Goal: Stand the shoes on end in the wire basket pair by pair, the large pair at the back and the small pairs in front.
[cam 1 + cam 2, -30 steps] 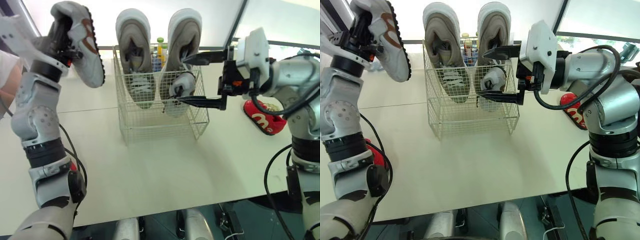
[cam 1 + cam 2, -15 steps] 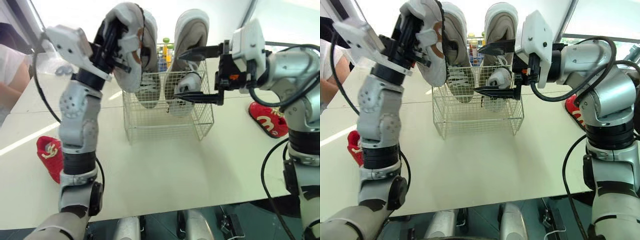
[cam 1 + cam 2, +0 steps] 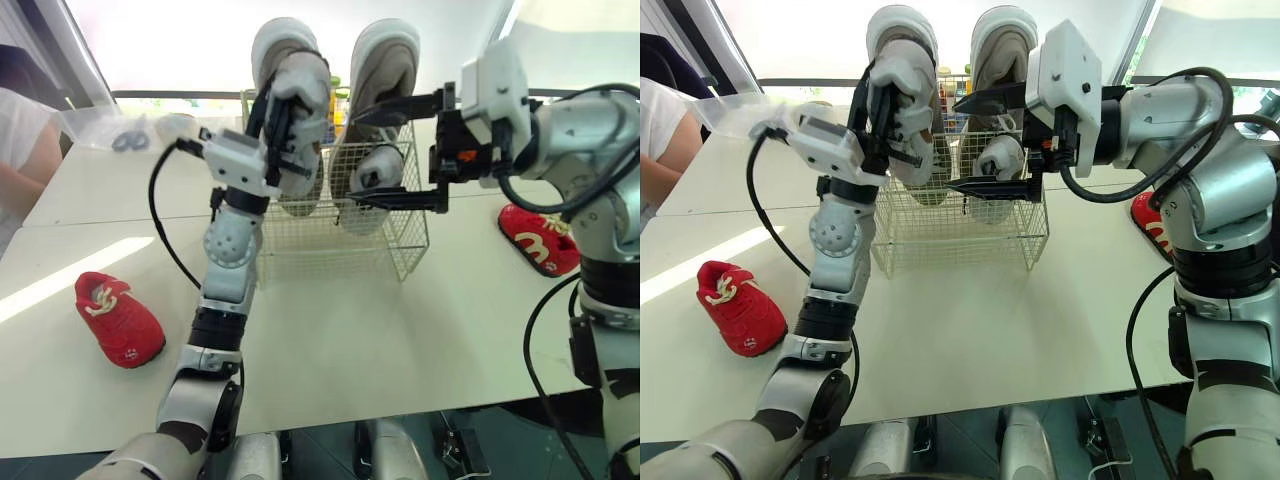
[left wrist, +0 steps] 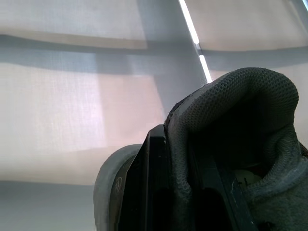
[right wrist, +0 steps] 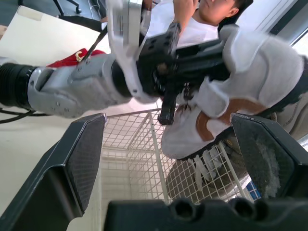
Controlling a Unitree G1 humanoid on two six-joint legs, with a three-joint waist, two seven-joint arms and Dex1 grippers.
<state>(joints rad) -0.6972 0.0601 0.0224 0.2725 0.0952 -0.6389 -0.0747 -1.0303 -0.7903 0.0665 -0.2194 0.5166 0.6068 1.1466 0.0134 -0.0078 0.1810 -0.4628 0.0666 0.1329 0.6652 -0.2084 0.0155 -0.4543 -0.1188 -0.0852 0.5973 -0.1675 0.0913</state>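
Note:
The wire basket [image 3: 335,245] holds two large grey shoes [image 3: 385,65] standing on end at its back. A small white shoe [image 3: 372,172] stands in its front right part. My left gripper [image 3: 272,125] is shut on the heel collar of a second small white shoe [image 3: 303,115] with a brown mark, held over the basket's front left. In the left wrist view, the fingers [image 4: 156,187] pinch that collar [image 4: 231,96]. My right gripper [image 3: 398,152] hangs open at the basket's right front, level with the small standing shoe.
One red shoe [image 3: 118,318] lies on the table to the left and another [image 3: 538,240] to the right. A person [image 3: 20,150] sits at the far left beside a clear plastic container [image 3: 110,128]. Bottles [image 3: 336,95] stand behind the basket.
My left arm has swung the small white shoe right and down, from high on the left to over the basket's front left. The right gripper has stayed open in place.

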